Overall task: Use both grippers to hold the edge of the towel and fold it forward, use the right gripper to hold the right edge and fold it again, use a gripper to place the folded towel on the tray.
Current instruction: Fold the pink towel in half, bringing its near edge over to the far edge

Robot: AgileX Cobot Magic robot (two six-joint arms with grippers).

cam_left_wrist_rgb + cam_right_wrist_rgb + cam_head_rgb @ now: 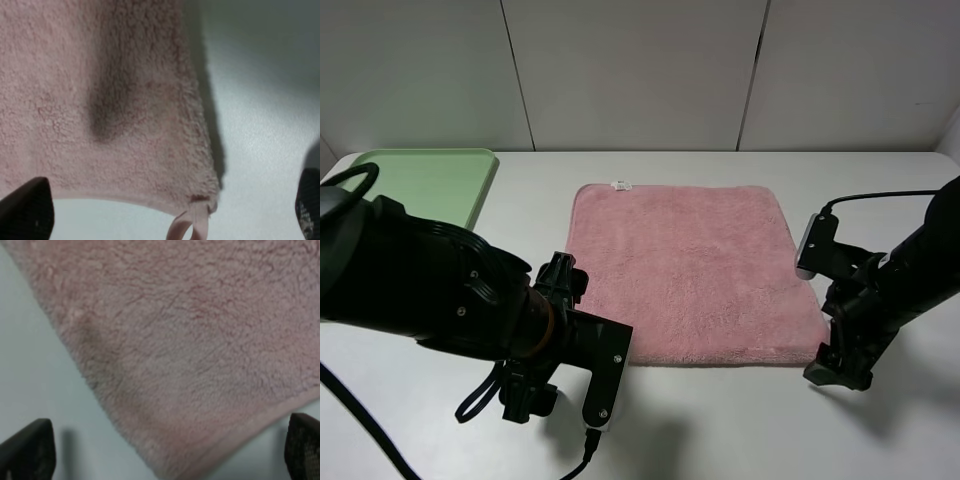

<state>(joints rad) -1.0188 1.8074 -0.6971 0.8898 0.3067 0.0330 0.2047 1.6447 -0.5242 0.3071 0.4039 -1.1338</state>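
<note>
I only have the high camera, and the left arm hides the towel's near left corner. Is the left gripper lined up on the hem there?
Observer: In the left wrist view the left gripper is open. Its fingers sit on either side of the towel corner, and nothing is gripped.
Operator: Anything loose at that corner?
Observer: Yes. A small corner loop sticks out from the hem onto the table, between the fingers.
Operator: And the right side?
Observer: In the right wrist view the right gripper is open too. The towel's near right corner lies between its fingers, and the hem is not gripped.
</note>
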